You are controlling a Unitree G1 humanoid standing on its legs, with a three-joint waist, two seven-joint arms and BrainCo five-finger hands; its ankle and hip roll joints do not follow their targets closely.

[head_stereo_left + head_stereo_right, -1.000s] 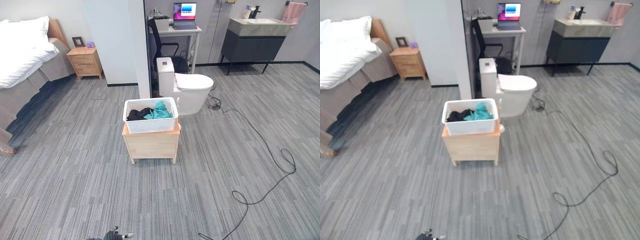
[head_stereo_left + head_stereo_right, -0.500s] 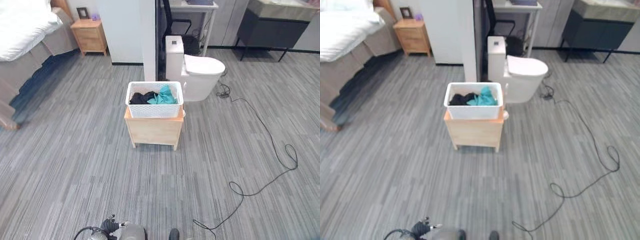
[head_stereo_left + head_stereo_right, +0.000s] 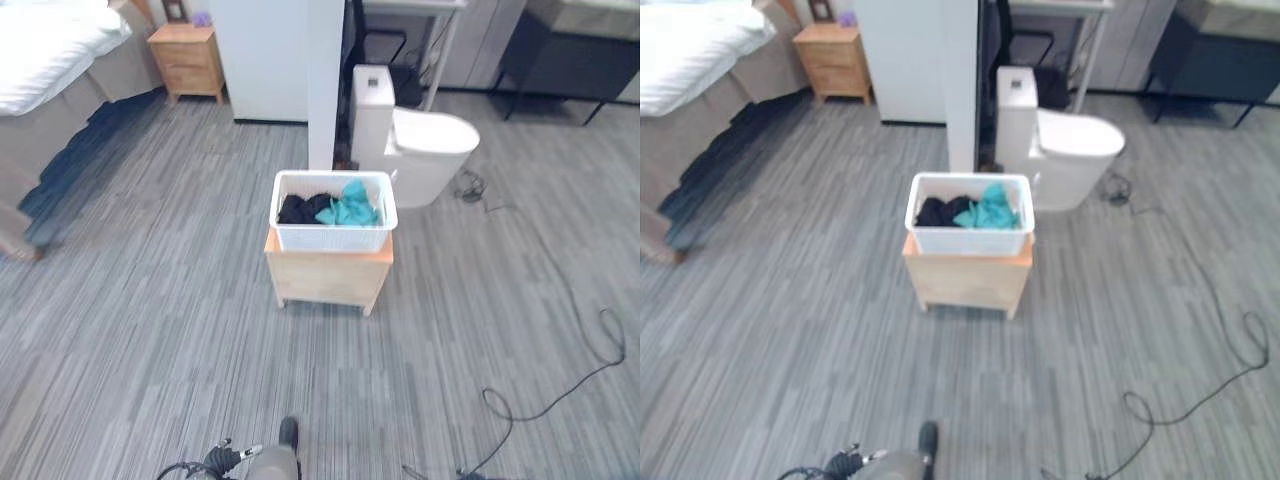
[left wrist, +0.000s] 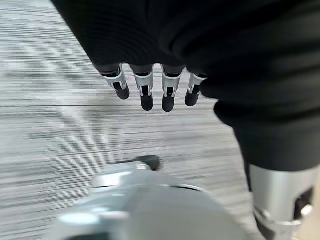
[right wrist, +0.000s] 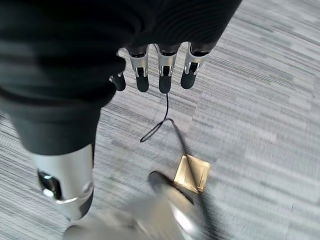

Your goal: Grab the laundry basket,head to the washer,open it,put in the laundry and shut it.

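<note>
The white laundry basket [image 3: 334,212] is parked on top of a small wooden cabinet [image 3: 328,279] in the middle of the grey striped floor [image 3: 150,330], with a white toilet [image 3: 420,150] just behind it and a bed [image 3: 50,70] well off to the robot's left. Black clothes [image 3: 303,209] and a teal garment [image 3: 350,205] are piled inside, roughly level with the rim.

No hold has been taken yet. The left hand [image 4: 150,90] is seen in its wrist view with fingers hanging loose and straight over bare floor, nothing in them. Same story for the right hand [image 5: 160,70]: fingers relaxed, nothing held, carpet and a brass floor plate [image 5: 191,173] beneath it.

Handling guess: the basket looks like perforated plastic, so probably light and fairly stiff, though the walls could flex a bit if squeezed. The load is soft cloth, so it shouldn't weigh much, but it could spill if the basket gets tipped. Best bet would be the rim on the two short sides, one hand each, kept level.

No brand, label or readable writing can be made out on the basket or cabinet.
</note>
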